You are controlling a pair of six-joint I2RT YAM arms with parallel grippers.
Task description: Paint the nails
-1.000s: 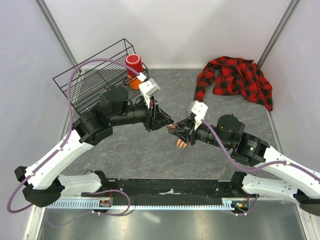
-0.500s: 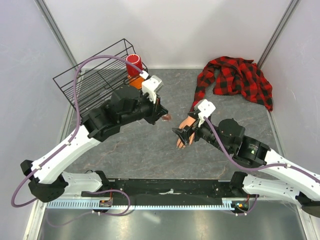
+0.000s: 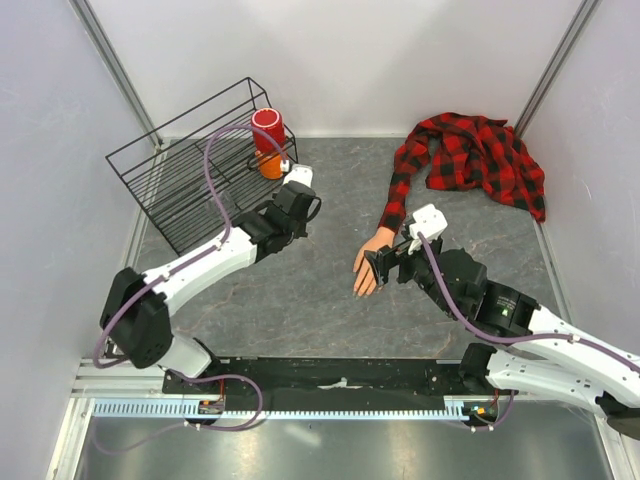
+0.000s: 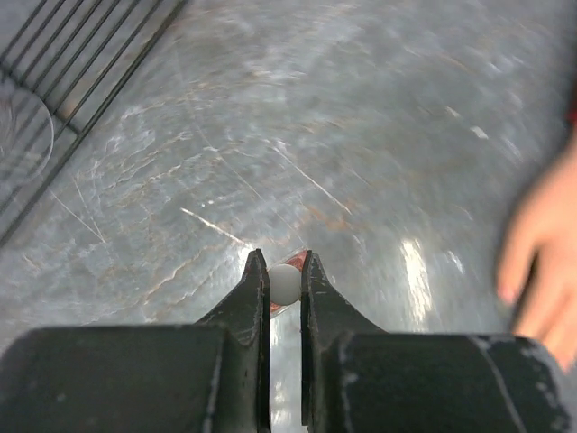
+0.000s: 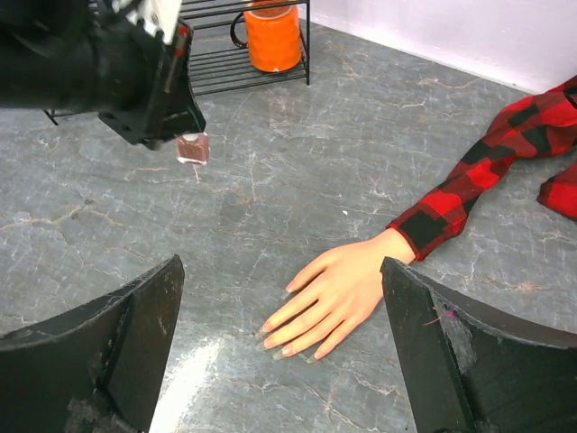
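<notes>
We see a black wire rack (image 3: 185,180) on the far left of the grey marbled counter (image 3: 300,310), with a red-and-orange cup (image 3: 267,130) at its right end. A red-and-black plaid shirt (image 3: 470,155) lies crumpled at the far right.

I see a grey marbled desk (image 3: 300,300) boxed by pale walls (image 3: 340,60), glare on it; wire rack (image 3: 165,185) far left.

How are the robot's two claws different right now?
The left gripper is pinched shut on the little polish bottle; the right gripper is wide open and holds nothing. The left gripper hangs over bare table, while the right gripper faces the mannequin hand. Both have black jaws.
</notes>
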